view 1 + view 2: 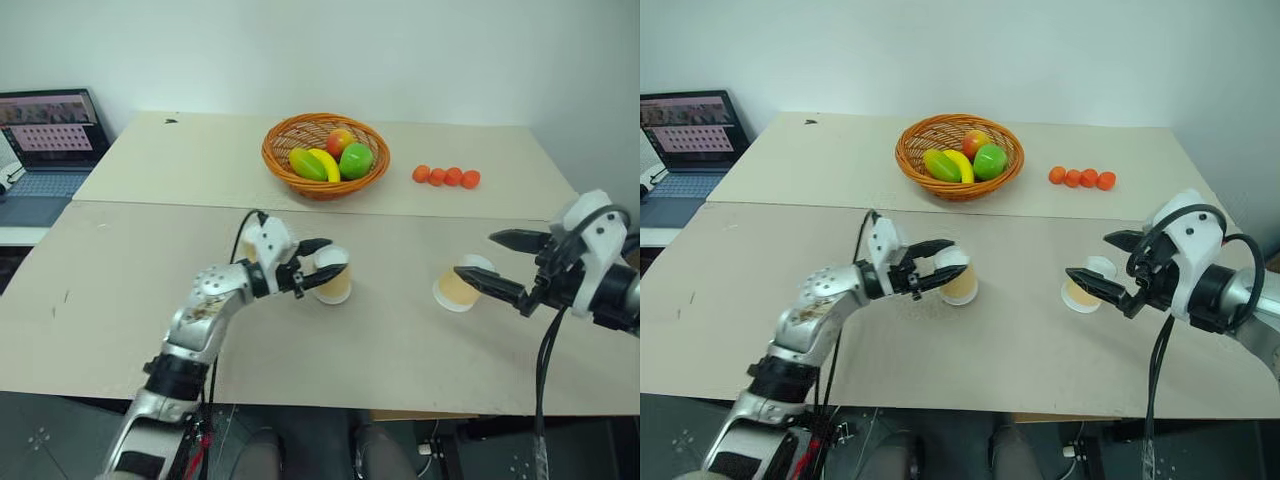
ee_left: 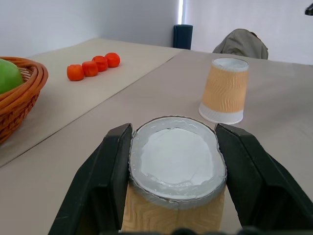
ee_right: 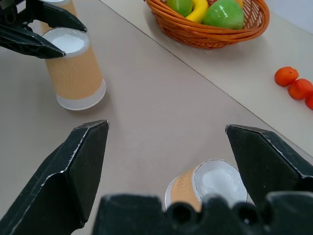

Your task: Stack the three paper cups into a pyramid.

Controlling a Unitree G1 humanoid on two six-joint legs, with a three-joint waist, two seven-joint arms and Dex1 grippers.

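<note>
Left pincer (image 1: 318, 262) reaching level toward the right, pinching an upside-down cup (image 1: 335, 277) hard enough to squash its top oval. Over on the right, right pincer (image 1: 504, 262) tilted slightly down, fingers spread wide, second cup (image 1: 459, 287) just below them, standing upside down.

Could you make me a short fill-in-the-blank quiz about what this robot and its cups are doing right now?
1. The left gripper is shut on an upside-down ____.
2. The right gripper has its jaws ____.
3. The fruit sits in an orange ____.
4. Beside the basket lie ____ small orange balls.

Missing words: paper cup; open; basket; four
</note>
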